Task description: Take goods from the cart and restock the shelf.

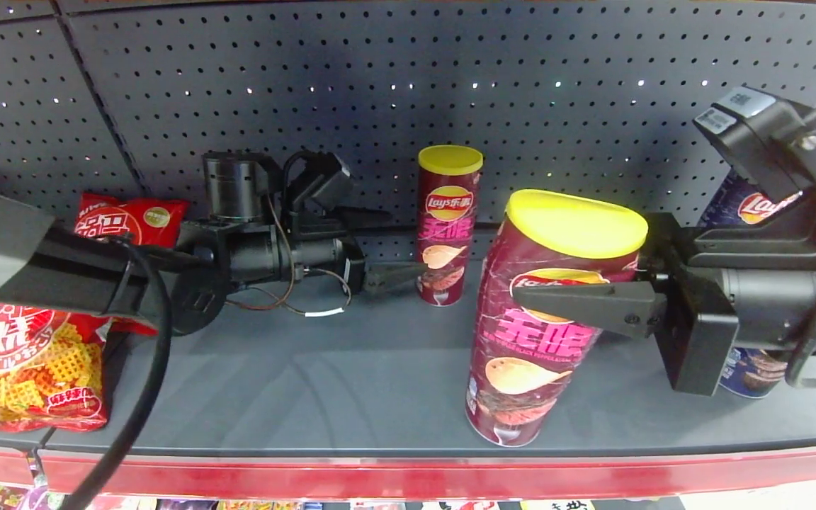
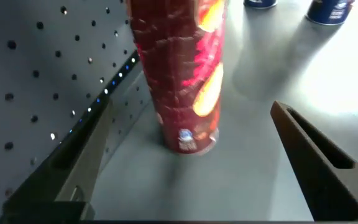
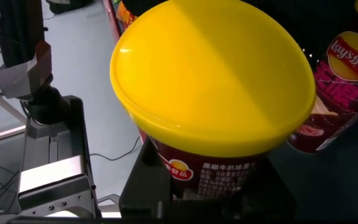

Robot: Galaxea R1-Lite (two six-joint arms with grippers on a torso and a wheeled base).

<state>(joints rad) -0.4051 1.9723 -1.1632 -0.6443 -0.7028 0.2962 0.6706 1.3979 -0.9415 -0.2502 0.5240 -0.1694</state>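
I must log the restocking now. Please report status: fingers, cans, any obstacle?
Right gripper shut on front can, near shelf front edge. Left gripper fingers open just short of rear can. Blue can close behind right gripper.

The blue can (image 1: 755, 205) at the right end of the shelf (image 1: 380, 397) sits mostly behind the right arm (image 1: 769, 297); just its logo and base peek out. The left arm (image 1: 82, 276) covers part of the red snack bag (image 1: 132, 219). From the left wrist, the rear maroon can (image 2: 182, 74) is cut off at the top edge.
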